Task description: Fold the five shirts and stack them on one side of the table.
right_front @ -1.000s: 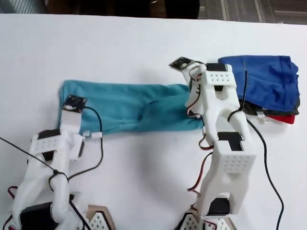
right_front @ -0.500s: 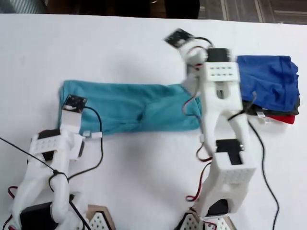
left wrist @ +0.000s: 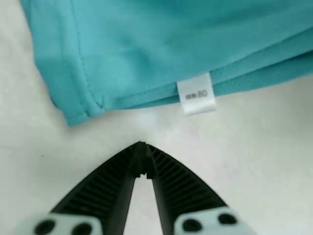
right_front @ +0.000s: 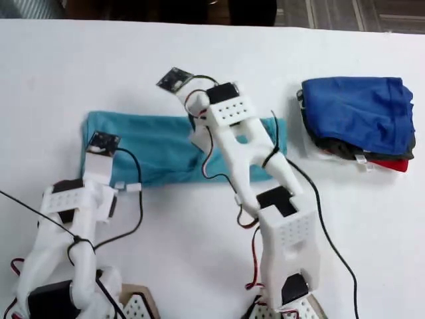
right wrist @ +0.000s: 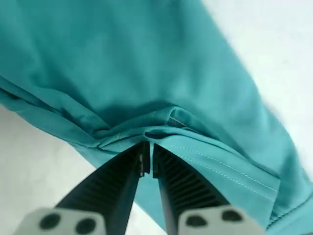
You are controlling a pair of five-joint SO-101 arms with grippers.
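A teal shirt (right_front: 149, 149) lies as a long strip across the middle of the table. My right gripper (right wrist: 146, 155) is shut on a stitched fold of the teal shirt (right wrist: 122, 58); in the high view it sits over the strip's middle (right_front: 198, 129). My left gripper (left wrist: 142, 160) is shut and holds nothing. Its tips rest on bare table just short of the teal shirt's corner (left wrist: 68, 115), near a white label (left wrist: 196, 95). The left arm (right_front: 80, 199) stands at the strip's left end. A stack of folded shirts (right_front: 358, 116), blue on top, lies at the right.
The white table (right_front: 199, 60) stretches bare behind the shirt and between the two arms (right_front: 186, 232). Black and red layers (right_front: 392, 164) peek from under the blue one. Cables hang along both arms.
The right arm has swung left, from beside the folded stack to over the middle of the teal shirt. The left arm has kept still.
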